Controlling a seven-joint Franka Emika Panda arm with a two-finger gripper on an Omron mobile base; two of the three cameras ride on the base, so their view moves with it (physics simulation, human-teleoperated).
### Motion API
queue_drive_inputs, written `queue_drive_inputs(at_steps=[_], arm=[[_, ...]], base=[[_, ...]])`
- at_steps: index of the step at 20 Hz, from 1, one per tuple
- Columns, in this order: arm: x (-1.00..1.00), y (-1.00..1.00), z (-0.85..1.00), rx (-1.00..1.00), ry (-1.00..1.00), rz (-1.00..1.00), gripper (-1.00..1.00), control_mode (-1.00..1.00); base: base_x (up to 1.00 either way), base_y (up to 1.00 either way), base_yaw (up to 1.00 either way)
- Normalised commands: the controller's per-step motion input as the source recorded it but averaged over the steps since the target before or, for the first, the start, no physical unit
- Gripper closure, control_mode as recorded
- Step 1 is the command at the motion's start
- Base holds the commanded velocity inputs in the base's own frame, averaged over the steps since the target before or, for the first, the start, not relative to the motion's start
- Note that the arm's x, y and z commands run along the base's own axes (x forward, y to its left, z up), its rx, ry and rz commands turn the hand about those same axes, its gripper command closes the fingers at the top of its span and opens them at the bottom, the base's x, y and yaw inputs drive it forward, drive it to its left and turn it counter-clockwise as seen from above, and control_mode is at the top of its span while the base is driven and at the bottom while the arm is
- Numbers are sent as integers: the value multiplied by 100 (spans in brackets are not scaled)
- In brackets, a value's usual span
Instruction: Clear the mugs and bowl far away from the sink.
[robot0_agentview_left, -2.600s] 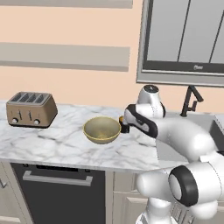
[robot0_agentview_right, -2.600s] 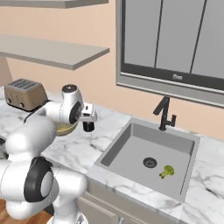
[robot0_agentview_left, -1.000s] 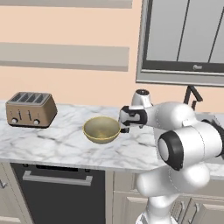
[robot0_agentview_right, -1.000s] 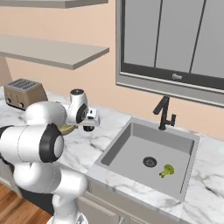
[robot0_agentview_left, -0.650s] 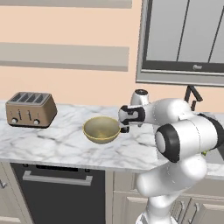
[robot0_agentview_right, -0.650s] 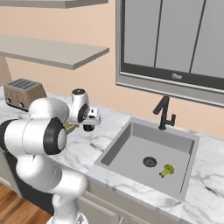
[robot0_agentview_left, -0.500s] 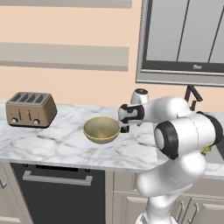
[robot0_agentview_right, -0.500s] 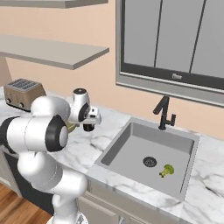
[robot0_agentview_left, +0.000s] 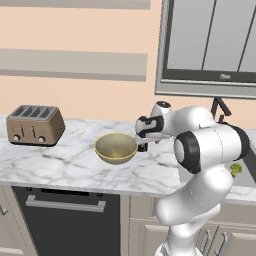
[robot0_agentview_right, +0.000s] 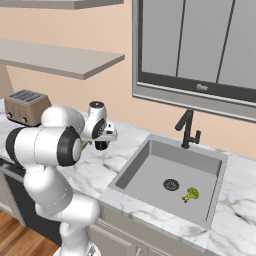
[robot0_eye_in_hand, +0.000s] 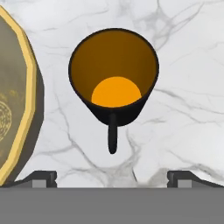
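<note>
A toaster (robot0_agentview_left: 34, 124) sits at the counter's left end, the bowl (robot0_agentview_left: 116, 148) right of it; the arm folds back, its hand aimed down over the black mug (robot0_eye_in_hand: 113, 81), upright just beside the bowl, apparently untouched, the gripper (robot0_eye_in_hand: 112, 178) spread wide; sink (robot0_agentview_right: 170, 180) farther right

My arm has swung left and folded in toward the wall, keeping my gripper (robot0_agentview_left: 142, 146) just right of the bowl (robot0_agentview_left: 116, 148), above the black mug (robot0_eye_in_hand: 113, 78).
</note>
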Motion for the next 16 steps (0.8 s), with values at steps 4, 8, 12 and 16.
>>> queue_drive_inputs(at_steps=[4,8,12,16], arm=[[17,2,-20,-2,-3,0,-100,-100],[27,0,-23,-1,0,-2,-100,-100],[26,0,-18,0,0,-3,-100,-100],[26,0,-12,0,0,0,-100,-100]], base=[[0,0,0],[0,0,0],[0,0,0],[0,0,0]])
